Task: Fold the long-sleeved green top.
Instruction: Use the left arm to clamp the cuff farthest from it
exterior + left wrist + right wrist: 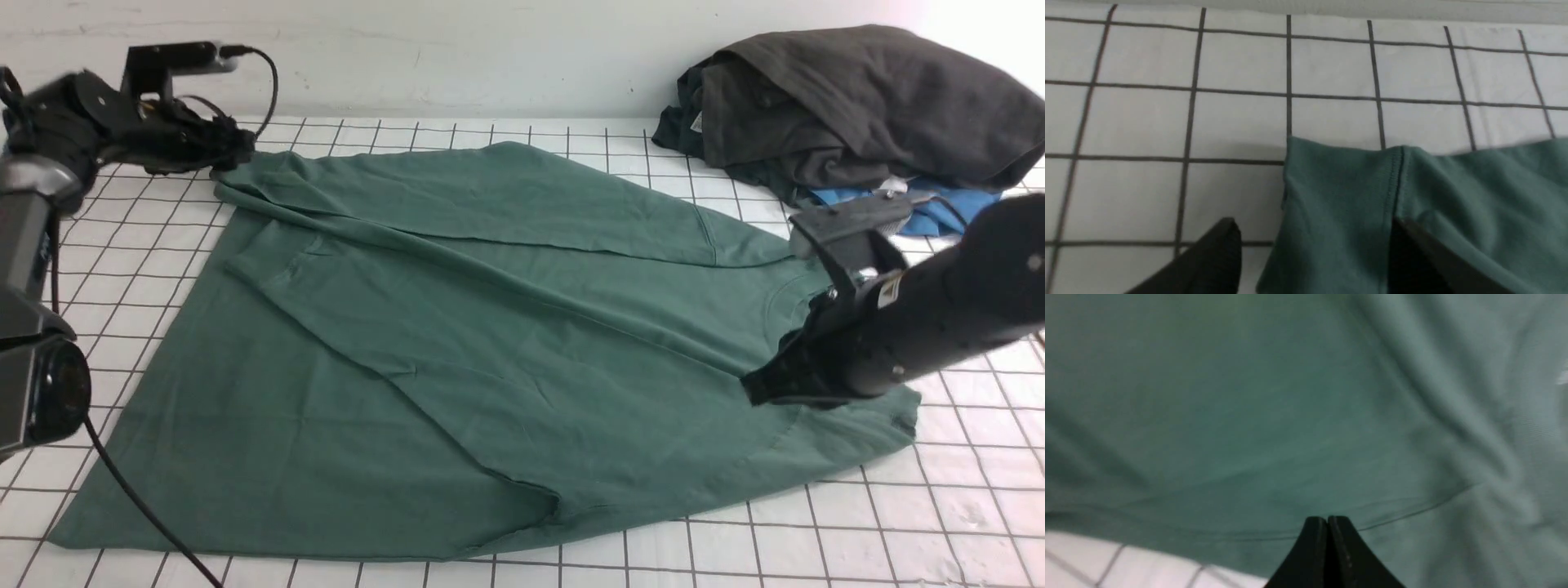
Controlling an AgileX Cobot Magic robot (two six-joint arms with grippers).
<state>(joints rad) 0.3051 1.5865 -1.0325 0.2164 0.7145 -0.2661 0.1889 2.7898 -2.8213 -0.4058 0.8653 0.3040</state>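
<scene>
One green top (pixel 490 343), one clothes heap (pixel 857 98).

Open gridded table (pixel 939 523) right of the green top (pixel 490 327); heaped dark garments (pixel 857 98) in far-right corner.

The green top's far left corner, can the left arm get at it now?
Probably yes: the left gripper stands open with the corner of the green top between its fingers, nothing in the way.
</scene>
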